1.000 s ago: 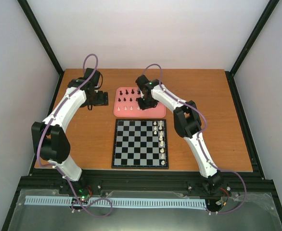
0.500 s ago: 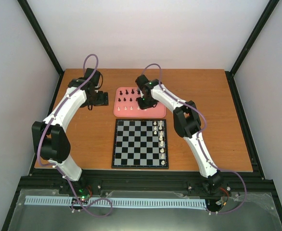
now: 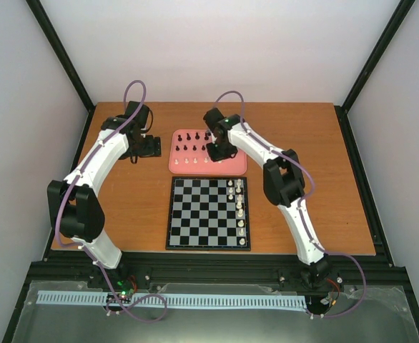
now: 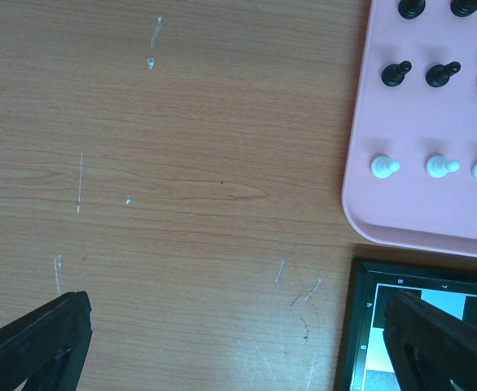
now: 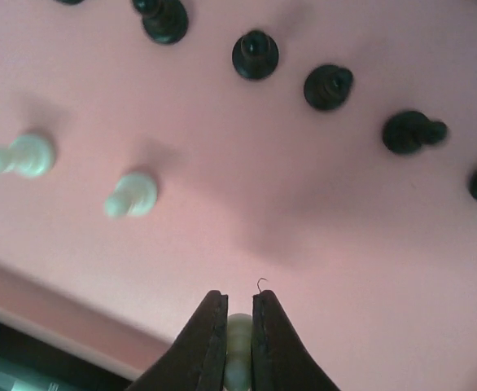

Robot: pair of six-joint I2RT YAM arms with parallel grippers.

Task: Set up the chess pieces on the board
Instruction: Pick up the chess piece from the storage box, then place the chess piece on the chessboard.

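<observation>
Board [image 3: 208,213] sits just in front of the pink tray [image 3: 202,170], with white chess pieces [image 3: 239,207] standing along its right side. Left of the tray, the left gripper [image 4: 237,326] hangs with fingers wide apart over the table [image 4: 181,163]. Above the tray, the right gripper [image 5: 239,298] pinches a white piece [image 5: 238,346].

Between the right jaws, a white piece [image 5: 239,350] mostly hidden, type unclear
</observation>
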